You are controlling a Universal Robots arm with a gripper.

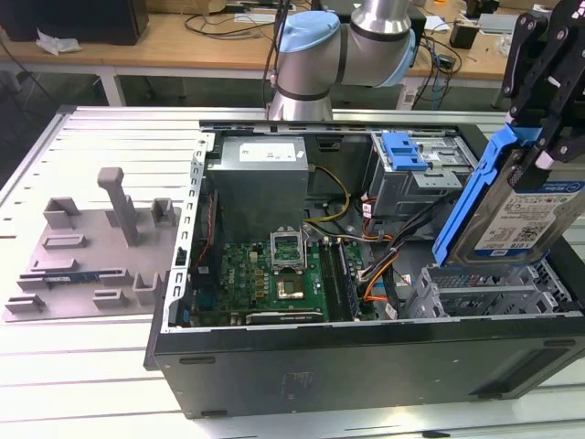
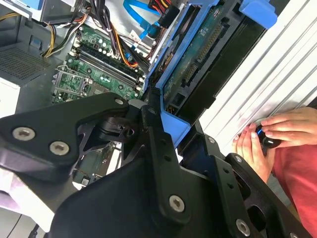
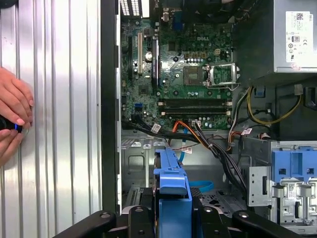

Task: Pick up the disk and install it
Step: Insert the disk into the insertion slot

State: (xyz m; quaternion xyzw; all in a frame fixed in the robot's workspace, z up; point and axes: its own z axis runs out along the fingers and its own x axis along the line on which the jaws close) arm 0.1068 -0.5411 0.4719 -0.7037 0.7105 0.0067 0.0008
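Observation:
The disk, a silver drive with a blue-and-white label in a blue bracket, hangs on edge and tilted at the exterior view's right. My gripper is shut on its upper end. The disk's lower edge hovers just above the metal drive cage in the open computer case. In the second wrist view the disk shows its connector side, and the black fingers clamp its bracket. In the first wrist view the bracket's blue edge points down into the case.
Inside the case lie a green motherboard, a grey power-supply box, cable bundles and a blue latch. A grey fixture stands on the ribbed table at the exterior view's left. A person's hands rest beside the case.

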